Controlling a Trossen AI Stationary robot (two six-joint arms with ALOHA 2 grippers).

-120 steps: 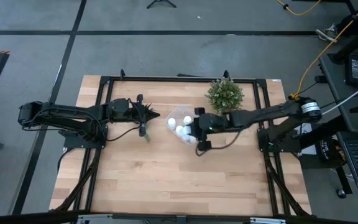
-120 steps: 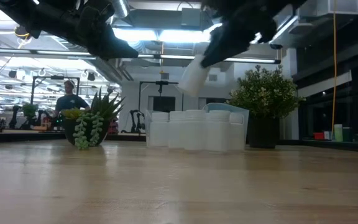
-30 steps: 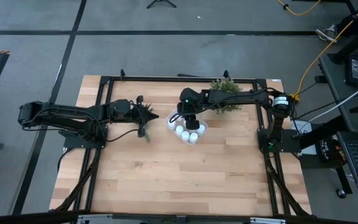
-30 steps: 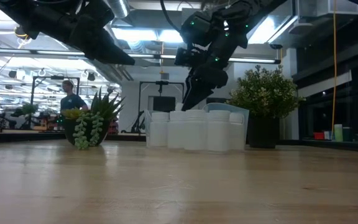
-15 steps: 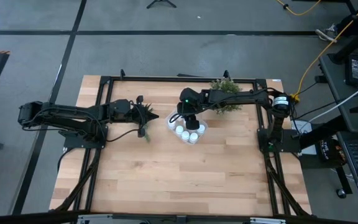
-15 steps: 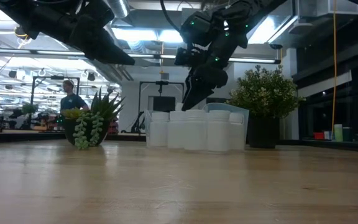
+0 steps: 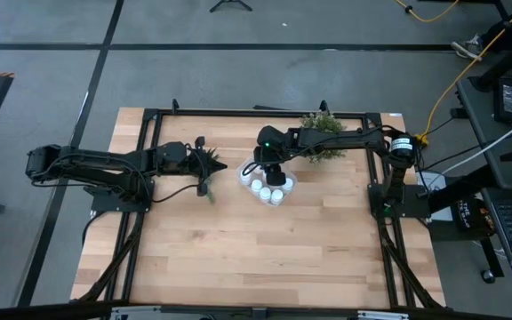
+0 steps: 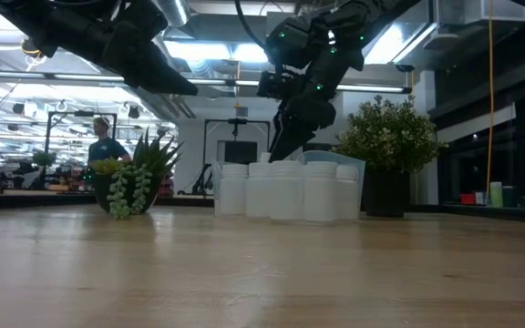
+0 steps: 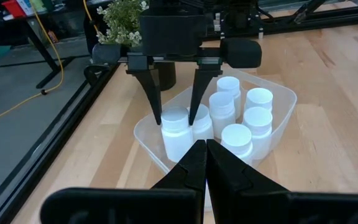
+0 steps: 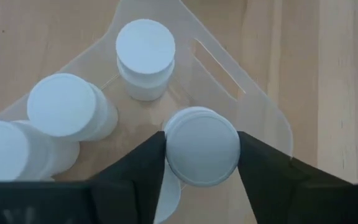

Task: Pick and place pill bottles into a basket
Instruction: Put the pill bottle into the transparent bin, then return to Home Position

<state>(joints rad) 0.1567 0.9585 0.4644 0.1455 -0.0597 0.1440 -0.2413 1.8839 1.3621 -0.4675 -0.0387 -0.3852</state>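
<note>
- Right now your right gripper stands over the basket, fingers on either side of one pill bottle, grip or release impossible to tell, at the corner nearest the left arm.
- Six more pill bottles stand upright in it, so this spot looks chosen as the free gap.
- Your basket sits near the worktop's far edge, just beside the bushy plant.
- Your left gripper waits nearby, fingers closed and empty, clear of the drop.

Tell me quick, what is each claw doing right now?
Left gripper: shut, holding nothing.
Right gripper: around a pill bottle inside the basket; grip or release cannot be told.
</note>
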